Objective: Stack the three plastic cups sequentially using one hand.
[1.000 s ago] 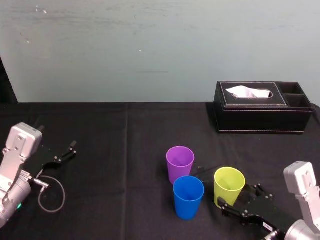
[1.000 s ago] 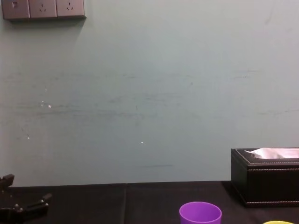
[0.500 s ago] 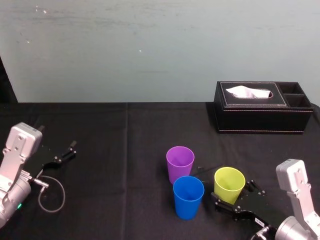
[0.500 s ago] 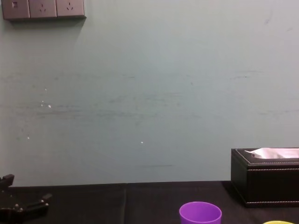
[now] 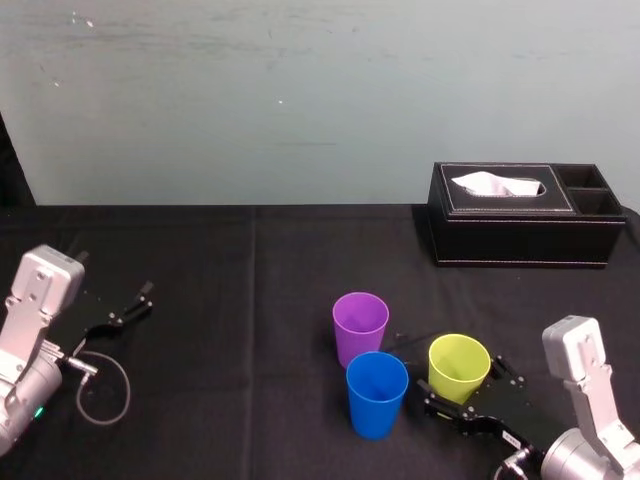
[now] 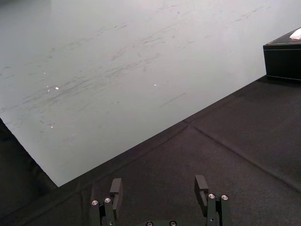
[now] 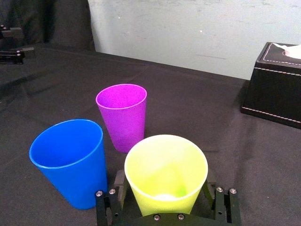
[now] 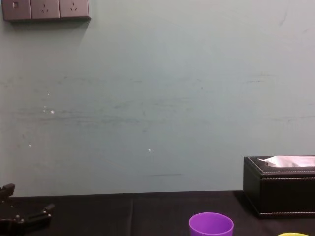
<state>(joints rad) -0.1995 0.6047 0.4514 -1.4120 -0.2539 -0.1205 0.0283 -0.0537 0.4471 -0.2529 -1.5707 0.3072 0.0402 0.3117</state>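
Lower right of the head view: right gripper [image 5: 468, 393] low over the black surface [image 5: 250, 300], reaching in from the frame's bottom corner. Fingers apart, one on each side of the yellow-green cup [image 5: 459, 366]. In the right wrist view a thin gap shows between each finger and the cup wall; contact cannot be confirmed. Cup stands upright on the surface, mouth up, inside empty.

Blue cup [image 5: 377, 393] stands upright just left of the yellow-green one, bottom centre of the head view, nearest of the three to the robot. The two rims are close but apart.

Purple cup [image 5: 360, 325] stands upright just behind the blue one, slightly to its left. Blue rim overlaps the purple base in the head view; the right wrist view shows a sliver of cloth between them. All three form a tight triangle, none nested in another.

Left side of the head view: left gripper [image 5: 125, 310] parked raised above the surface, well apart from the cups. Fingers spread, nothing between them, per the left wrist view. A loop of thin cable [image 5: 100, 390] lies beside the arm.

Upper right of the head view: black tissue box [image 5: 520, 215] at the far edge of the surface, white tissue poking out of its slot, well behind the cups.

Beyond: pale grey-green wall [image 5: 300, 100], scuffed. Sockets [image 8: 45, 9] at the upper left of the chest view.
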